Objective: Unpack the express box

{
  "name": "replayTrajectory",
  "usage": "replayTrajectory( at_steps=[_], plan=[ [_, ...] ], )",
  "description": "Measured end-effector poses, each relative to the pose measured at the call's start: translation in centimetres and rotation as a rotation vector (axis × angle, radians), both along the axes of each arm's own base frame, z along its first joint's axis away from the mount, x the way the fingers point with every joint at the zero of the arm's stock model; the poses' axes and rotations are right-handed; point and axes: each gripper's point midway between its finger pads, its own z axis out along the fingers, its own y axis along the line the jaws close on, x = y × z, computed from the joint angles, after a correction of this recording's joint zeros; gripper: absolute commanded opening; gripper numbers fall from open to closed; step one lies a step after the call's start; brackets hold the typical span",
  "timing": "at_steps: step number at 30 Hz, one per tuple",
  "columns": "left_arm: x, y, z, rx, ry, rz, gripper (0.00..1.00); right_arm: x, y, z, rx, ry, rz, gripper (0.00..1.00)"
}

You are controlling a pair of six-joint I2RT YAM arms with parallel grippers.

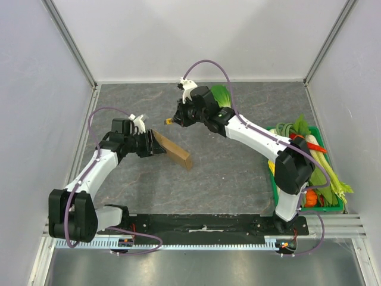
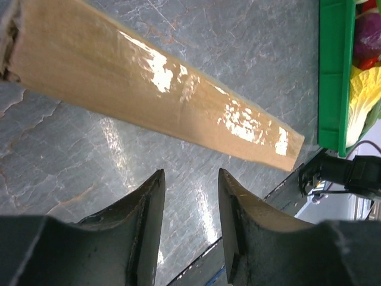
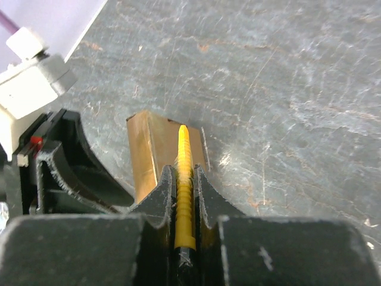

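Express box (image 1: pixel 173 151), glossy brown; left tool (image 2: pixel 190 176) part-open, empty; right tool (image 3: pixel 183 171) clamps yellow blade (image 3: pixel 184 146).

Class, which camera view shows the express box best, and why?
Top external: the express box appears almost whole. Left wrist shows its glossy long side close up, with one end cropped. Right wrist shows only one end, behind the yellow tool clamped in the right gripper.

Brown express box (image 1: pixel 172 150), yellow ribbed blade (image 3: pixel 184 179), green crate (image 2: pixel 330 71).
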Motion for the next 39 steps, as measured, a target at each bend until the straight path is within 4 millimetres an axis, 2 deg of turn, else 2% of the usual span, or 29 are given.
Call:
replayTrajectory(
  at_steps=[4, 8, 12, 13, 16, 19, 22, 24, 27, 28, 31, 34, 36, 39],
  plan=[
    [-0.7, 0.3, 0.7, 0.026, -0.018, -0.033, 0.48, 0.9, -1.2, 1.0, -0.009, -0.023, -0.054, 0.0],
    [-1.2, 0.5, 1.1, 0.052, -0.046, -0.067, 0.5, 0.8, -2.5, 2.2, -0.021, -0.036, -0.08, 0.0],
    [-1.6, 0.7, 1.9, 0.074, -0.085, -0.093, 0.68, -0.1, -4.0, 4.6, -0.018, -0.078, -0.089, 0.0],
    [-1.5, 0.7, 2.5, 0.076, -0.115, -0.103, 0.74, -0.6, -4.6, 5.2, -0.021, -0.089, -0.089, 0.0],
    [-1.0, 0.4, 5.3, 0.074, -0.254, -0.153, 0.79, -2.2, -6.3, 6.9, -0.032, -0.122, -0.083, 0.0],
    [0.3, -0.1, 8.4, 0.077, -0.406, -0.219, 0.8, -3.3, -7.2, 8.0, -0.051, -0.15, -0.05, 0.0],
    [2.1, -1.2, 11.1, 0.061, -0.532, -0.307, 0.8, -4.5, -7.8, 7.9, -0.087, -0.168, 0.006, 0.0],
    [3.3, -2.1, 12.0, 0.031, -0.571, -0.378, 0.8, -5.4, -8.4, 6.8, -0.127, -0.164, 0.022, 0.0],
    [4.9, -3.1, 11.6, -0.003, -0.57, -0.472, 0.8, -7.5, -8.4, 4.4, -0.179, -0.137, 0.077, 0.0],
    [5.3, -3.4, 10.8, -0.01, -0.554, -0.503, 0.8, -8.7, -8.1, 3.5, -0.193, -0.127, 0.112, 0.0],
    [5.8, -3.6, 8.7, -0.012, -0.496, -0.543, 0.8, -12.3, -7.3, 1.4, -0.21, -0.104, 0.221, 0.0],
    [5.7, -4.0, 7.1, -0.026, -0.444, -0.576, 0.79, -15.9, -6.7, 0.5, -0.193, -0.091, 0.336, 0.0],
    [5.7, -4.3, 6.6, -0.028, -0.434, -0.592, 0.79, -17.1, -6.0, 0.6, -0.175, -0.1, 0.383, 0.0],
    [5.0, -5.1, 6.3, -0.043, -0.422, -0.631, 0.79, -17.3, -5.1, 0.7, -0.164, -0.119, 0.403, 0.0]
  ],
)
